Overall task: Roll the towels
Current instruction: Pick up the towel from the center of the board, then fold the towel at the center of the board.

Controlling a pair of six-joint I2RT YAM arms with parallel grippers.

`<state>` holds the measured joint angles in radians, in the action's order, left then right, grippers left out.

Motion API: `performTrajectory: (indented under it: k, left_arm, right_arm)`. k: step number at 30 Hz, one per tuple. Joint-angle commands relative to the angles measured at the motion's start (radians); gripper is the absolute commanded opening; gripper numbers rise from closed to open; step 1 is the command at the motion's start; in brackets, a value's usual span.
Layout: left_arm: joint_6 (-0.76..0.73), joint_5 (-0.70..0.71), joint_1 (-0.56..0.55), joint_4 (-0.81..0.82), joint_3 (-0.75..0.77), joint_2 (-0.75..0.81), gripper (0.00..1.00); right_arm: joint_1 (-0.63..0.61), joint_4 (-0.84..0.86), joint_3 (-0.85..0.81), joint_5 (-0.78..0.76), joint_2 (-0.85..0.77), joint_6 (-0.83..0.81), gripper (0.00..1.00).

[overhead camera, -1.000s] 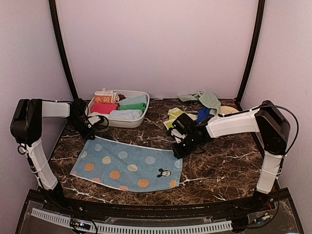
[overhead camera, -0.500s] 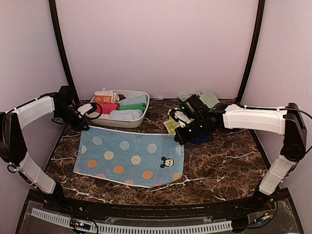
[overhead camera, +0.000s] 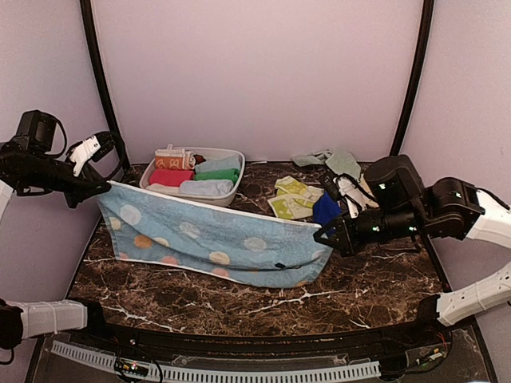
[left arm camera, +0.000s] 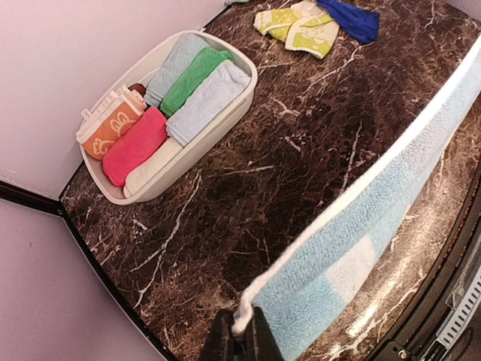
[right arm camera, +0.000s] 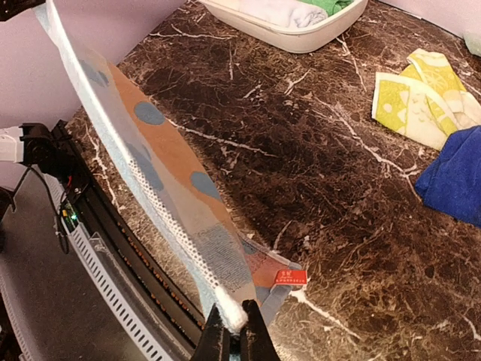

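Over on the left, the left gripper [overhead camera: 102, 188] is raised off the dark brown marble table [overhead camera: 363, 281], fingers pinched tight on one top corner of the light-blue cloth towel with orange and cream spots [overhead camera: 215, 239]. The towel is strung out across the middle, top hem taut, its lower edge sagging towards the marble. Whether it touches is hard to call. Just behind its left half sits the white oval plastic tub [overhead camera: 238, 169], packed with rolled towels in orange, pink, green and pale blue. Moving right, loose yellow-green patterned towels [overhead camera: 291, 199] lie flat behind the stretch, and a crumpled dark blue towel [overhead camera: 326, 209] lies just beside the right gripper [overhead camera: 323, 235], which is clamped on the opposite corner. A mint-green towel [overhead camera: 335, 162] rests by the back wall.
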<state>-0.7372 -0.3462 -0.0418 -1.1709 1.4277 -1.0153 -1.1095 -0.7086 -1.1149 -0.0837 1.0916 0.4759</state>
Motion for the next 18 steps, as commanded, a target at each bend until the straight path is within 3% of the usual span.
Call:
performTrajectory:
  k: [1,5,9,14,18]
  left_arm:
    - [-0.015,-0.034,0.006,-0.166,0.066,0.050,0.00]
    - [-0.024,-0.040,0.006,-0.115,-0.060,0.069,0.00]
    - [-0.018,0.034,0.006,0.081,-0.232,-0.004,0.00]
    - [0.014,0.155,0.006,0.435,-0.429,-0.197,0.00]
    - [0.022,0.212,0.006,0.598,-0.447,-0.388,0.00]
  right_arm:
    - [-0.033,-0.094,-0.026,-0.080,-0.085,0.095,0.00]
    - [-0.017,-0.123,-0.031,-0.167,-0.021,0.062,0.00]
    - [0.180,-0.055,-0.017,-0.053,0.145,-0.046,0.00]
    - [0.324,0.101,-0.021,-0.030,0.380,-0.221,0.00]
    - [0.374,0.153,-0.124,-0.082,0.577,-0.310,0.00]
